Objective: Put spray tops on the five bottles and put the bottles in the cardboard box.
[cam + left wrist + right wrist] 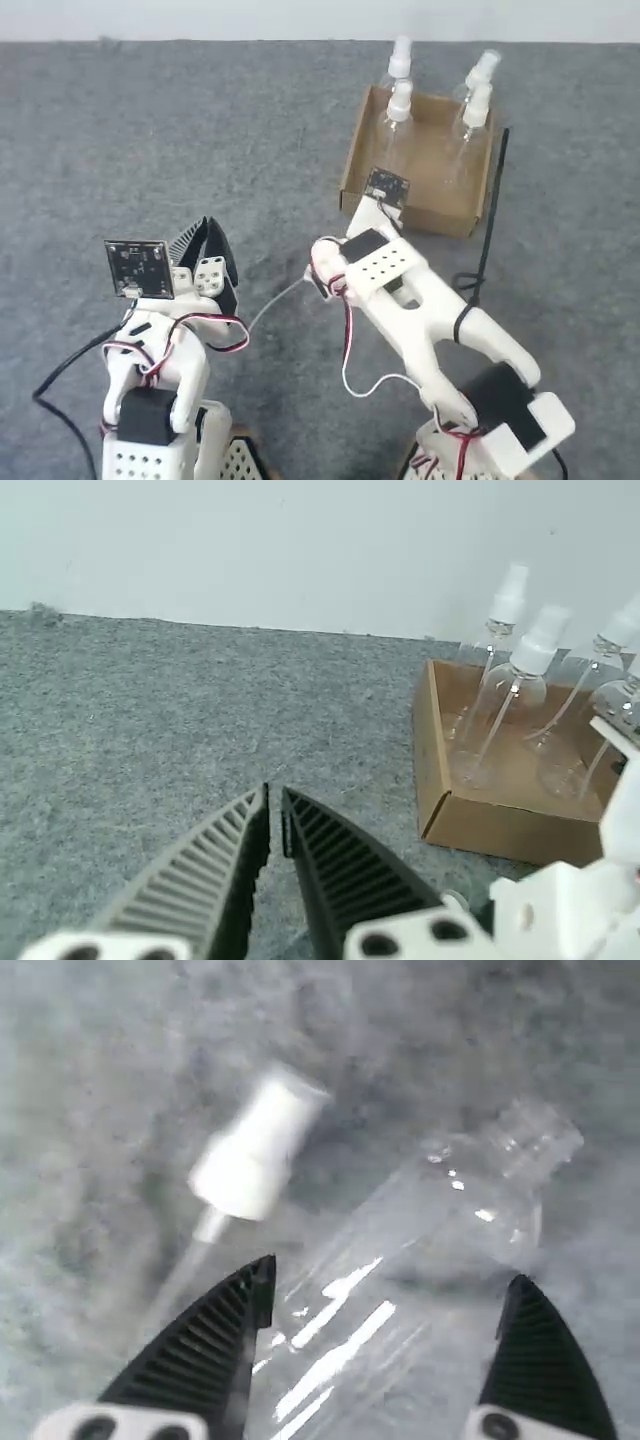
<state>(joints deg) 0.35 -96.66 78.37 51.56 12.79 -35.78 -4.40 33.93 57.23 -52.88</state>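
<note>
A clear bottle (440, 1210) without a top lies on its side on the grey carpet. My right gripper (392, 1272) is open, one finger on each side of the bottle. A loose white spray top (255, 1145) lies next to the bottle's neck, and its thin dip tube (275, 300) runs out beside the right arm (380, 265). The cardboard box (350, 165) stands at the far right with several capped bottles (398, 110) upright in it. My left gripper (275, 792) is shut on nothing, raised over bare carpet, left of the right arm.
The box (437, 770) and its capped bottles (520, 680) lie ahead of the left gripper, to its right. A black cable (490, 220) runs down the box's right side. Open carpet (150, 130) spreads left of the box.
</note>
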